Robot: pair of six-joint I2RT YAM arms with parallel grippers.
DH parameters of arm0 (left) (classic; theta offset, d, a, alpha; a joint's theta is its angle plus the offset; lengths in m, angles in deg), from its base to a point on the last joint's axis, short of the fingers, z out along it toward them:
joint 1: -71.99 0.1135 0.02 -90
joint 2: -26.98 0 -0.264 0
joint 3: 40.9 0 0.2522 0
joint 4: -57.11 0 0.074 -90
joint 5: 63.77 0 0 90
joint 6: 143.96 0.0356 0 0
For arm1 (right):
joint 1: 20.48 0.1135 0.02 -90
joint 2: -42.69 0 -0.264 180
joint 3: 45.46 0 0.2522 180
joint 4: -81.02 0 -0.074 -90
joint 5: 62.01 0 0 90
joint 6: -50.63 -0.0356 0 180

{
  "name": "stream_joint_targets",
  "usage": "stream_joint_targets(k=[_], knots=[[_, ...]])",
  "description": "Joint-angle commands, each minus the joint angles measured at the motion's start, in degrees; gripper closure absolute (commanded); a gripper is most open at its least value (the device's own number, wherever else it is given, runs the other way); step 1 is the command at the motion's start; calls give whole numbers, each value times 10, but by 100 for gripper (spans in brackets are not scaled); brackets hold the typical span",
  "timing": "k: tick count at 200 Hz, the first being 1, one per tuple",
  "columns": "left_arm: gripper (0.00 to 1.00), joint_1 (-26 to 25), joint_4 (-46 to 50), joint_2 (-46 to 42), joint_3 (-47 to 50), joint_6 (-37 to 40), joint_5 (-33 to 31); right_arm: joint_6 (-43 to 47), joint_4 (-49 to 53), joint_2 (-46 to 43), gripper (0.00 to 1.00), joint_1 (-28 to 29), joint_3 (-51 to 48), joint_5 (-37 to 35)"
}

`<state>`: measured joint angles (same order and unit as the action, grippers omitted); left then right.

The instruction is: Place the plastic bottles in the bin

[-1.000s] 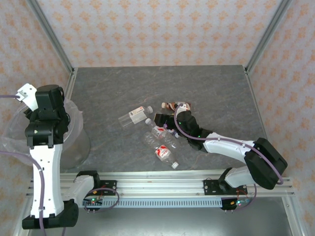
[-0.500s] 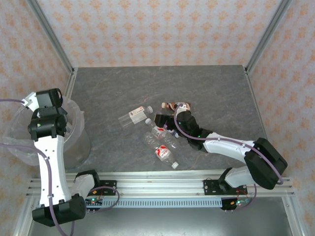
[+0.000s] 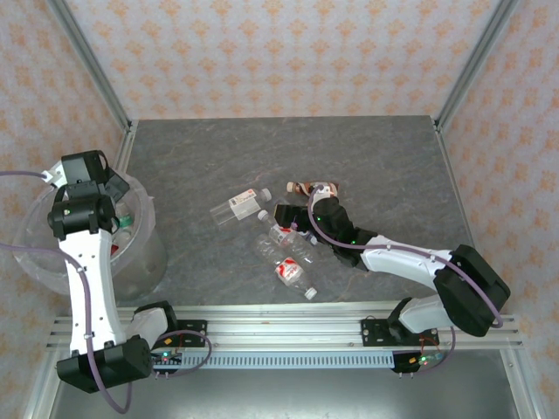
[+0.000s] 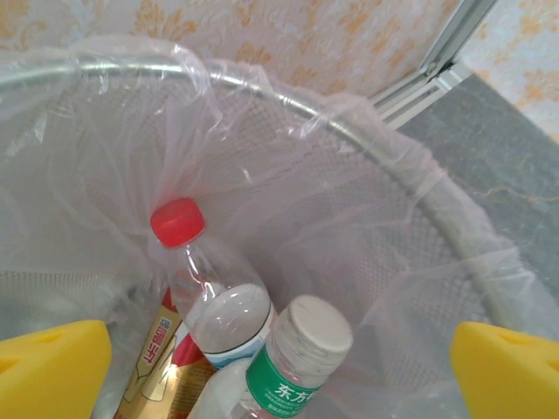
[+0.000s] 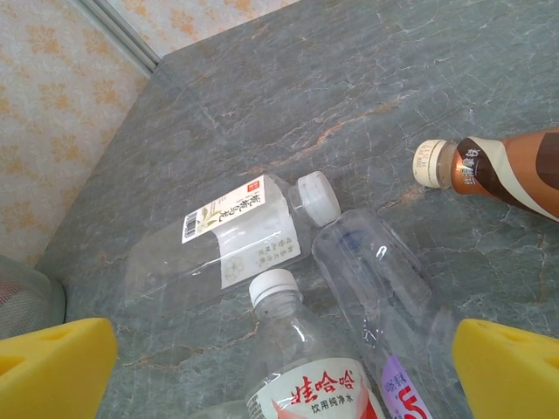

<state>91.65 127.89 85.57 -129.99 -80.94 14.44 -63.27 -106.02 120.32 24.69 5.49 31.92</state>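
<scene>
Left gripper [image 4: 279, 375]: yellow fingers spread wide, empty, hanging above the large round see-through bag-lined bin [image 4: 262, 85] at 9 o'clock on the grey table [image 3: 367, 157], a position suited to dropping.

Inside the bin: red-capped clear bottle [image 4: 179, 220] and white-capped green-labelled bottle [image 4: 301, 336].

Right gripper [image 5: 279, 367]: fingers likewise apart, holding nothing, hovering above the clear red-lettered bottle [image 5: 306, 345] at table centre, probably lined up for a grasp. A brown bottle [image 5: 515, 170] lies at its 2 o'clock.

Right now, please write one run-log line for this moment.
left hand: open, over bin | right hand: open, over bottles on table | inside bin: capped bottles
</scene>
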Motion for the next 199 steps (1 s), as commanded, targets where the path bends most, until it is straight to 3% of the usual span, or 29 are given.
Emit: stream_joint_targets(k=[1,73,157,199], knots=[[0,6,-6,-19,-14,10,37,9,3,-17,1,-3,6,-7],[0,6,-67,-81,4,4,106,3,2,-27,1,-3,-5,-40],[0,6,-161,-106,46,-20,257,-34,49,-54,1,-13,-25,-164],[0,6,-201,-117,56,-33,311,-35,51,-82,1,-23,-48,-171]])
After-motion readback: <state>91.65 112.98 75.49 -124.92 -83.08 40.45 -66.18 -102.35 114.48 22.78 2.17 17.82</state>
